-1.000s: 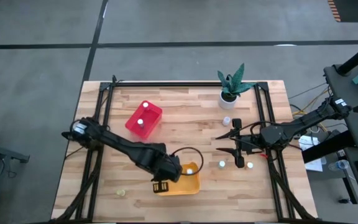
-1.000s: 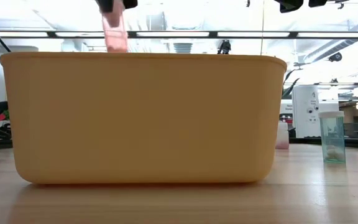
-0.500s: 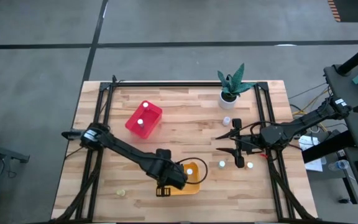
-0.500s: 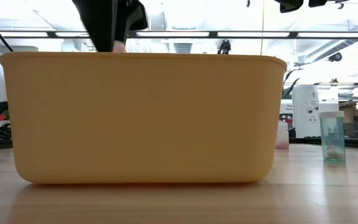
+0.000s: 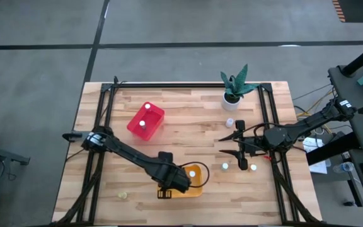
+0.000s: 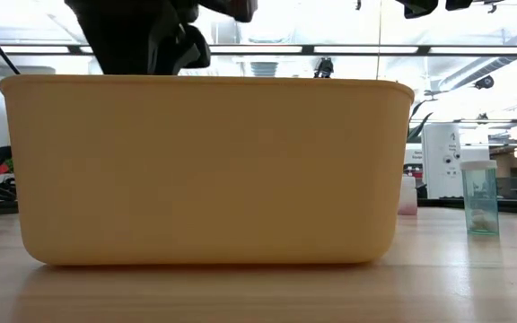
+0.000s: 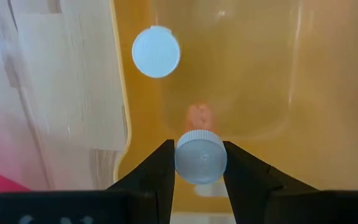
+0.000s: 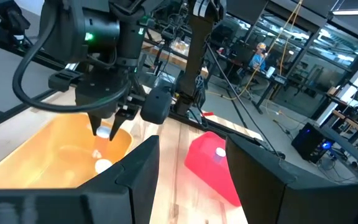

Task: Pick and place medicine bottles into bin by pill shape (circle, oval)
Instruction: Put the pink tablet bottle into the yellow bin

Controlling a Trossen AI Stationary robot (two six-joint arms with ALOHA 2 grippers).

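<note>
The left gripper [image 7: 200, 163] was clamped on a small pink-bodied medicine bottle [image 7: 201, 155] by its white cap, lowered inside the yellow-orange bin [image 5: 194, 188] at the front of the tabletop [image 5: 188, 126]. Another white-capped bottle [image 7: 156, 51] already stood in that bin. The held bottle looked light, rigid and smooth, so a grip at the ribbed cap seemed the surest hold; it could tip over easily on release. The right gripper [image 5: 238, 145] waited with fingers apart near two loose bottles [image 5: 225, 166]. The red bin [image 5: 146, 121] held two more.

Wooden table [image 5: 188, 129] carries two tubs [image 5: 145, 121], plant pot [image 5: 232, 98], perhaps four loose bottles [image 5: 225, 166].
</note>
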